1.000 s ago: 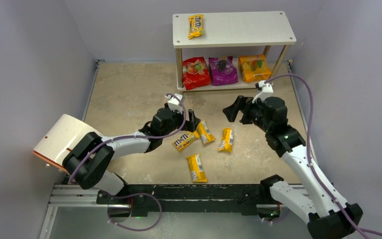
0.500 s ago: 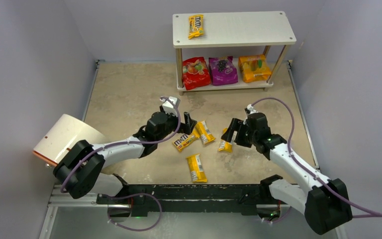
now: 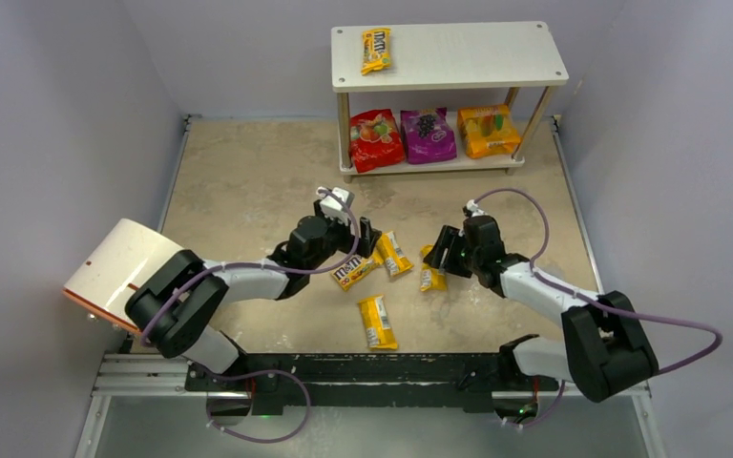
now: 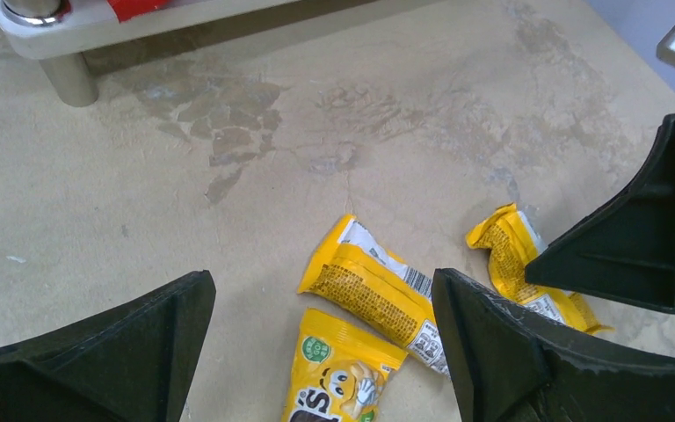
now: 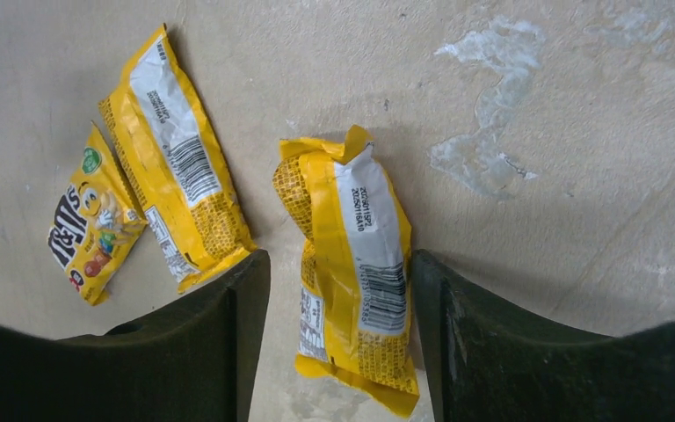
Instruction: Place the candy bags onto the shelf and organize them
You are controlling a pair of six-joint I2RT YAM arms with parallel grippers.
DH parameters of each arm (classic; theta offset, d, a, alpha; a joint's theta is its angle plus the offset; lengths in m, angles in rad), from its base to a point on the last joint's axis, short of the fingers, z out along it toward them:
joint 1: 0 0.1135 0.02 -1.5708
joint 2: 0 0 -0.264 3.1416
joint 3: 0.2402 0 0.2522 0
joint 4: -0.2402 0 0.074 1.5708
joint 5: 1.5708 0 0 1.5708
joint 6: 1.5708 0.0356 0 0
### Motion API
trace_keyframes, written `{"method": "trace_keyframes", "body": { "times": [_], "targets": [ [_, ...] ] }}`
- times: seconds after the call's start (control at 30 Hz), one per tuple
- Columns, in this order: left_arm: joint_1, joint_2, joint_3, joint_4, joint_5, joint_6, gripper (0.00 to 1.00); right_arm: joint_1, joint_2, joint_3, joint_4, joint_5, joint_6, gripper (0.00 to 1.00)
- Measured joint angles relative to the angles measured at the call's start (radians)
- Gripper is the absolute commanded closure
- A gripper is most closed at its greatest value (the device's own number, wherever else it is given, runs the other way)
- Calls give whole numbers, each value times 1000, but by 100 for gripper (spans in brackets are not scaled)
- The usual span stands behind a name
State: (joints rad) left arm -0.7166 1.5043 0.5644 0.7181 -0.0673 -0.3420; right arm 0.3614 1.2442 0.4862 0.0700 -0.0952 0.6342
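Top external: four of eight shelved, one yellow packet (image 3: 375,50) atop shelf (image 3: 458,52), three pouches (image 3: 428,135) below | four loose packets (image 3: 377,321) on table (image 3: 248,181) | right gripper (image 3: 444,256) closing astride rightmost packet (image 5: 352,272), ungrasped | left gripper (image 3: 366,237) open, empty.

Soft, even light falls from above on the bench (image 3: 239,181), bright with no harsh spots, and the top view is sharp from the near edge to the far one. Under the shelf (image 3: 458,50) at the far edge the shadow is faint and blurred. The glossy pouches (image 3: 428,135) there carry small white glints. The walls (image 3: 48,114) lean outward in that view. In the wrist views the dark fingers (image 4: 97,360) look slightly soft, while the yellow packet (image 5: 352,264) and its barcode are crisp, with a soft grey shadow round it.
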Motion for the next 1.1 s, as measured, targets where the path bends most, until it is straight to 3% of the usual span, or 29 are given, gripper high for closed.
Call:
{"method": "trace_keyframes", "body": {
  "times": [0.07,0.23,0.3,0.57,0.8,0.93,1.1],
  "targets": [
    [0,34,6,12,4,7,0,0,26,-7,37,0,2,50],
    [0,152,56,41,38,13,0,0,79,-10,92,0,-6,83],
    [-2,206,76,66,51,13,0,0,80,-10,106,3,-11,89],
    [-19,374,126,114,89,18,0,-1,42,-10,112,30,-39,93],
    [-21,397,147,142,114,25,0,-2,-86,-7,68,33,-65,93],
    [-26,346,137,123,135,31,0,-2,-169,18,18,34,-80,93],
    [-31,140,123,107,125,67,0,-2,-277,97,-48,27,-105,92]
  ]
}}
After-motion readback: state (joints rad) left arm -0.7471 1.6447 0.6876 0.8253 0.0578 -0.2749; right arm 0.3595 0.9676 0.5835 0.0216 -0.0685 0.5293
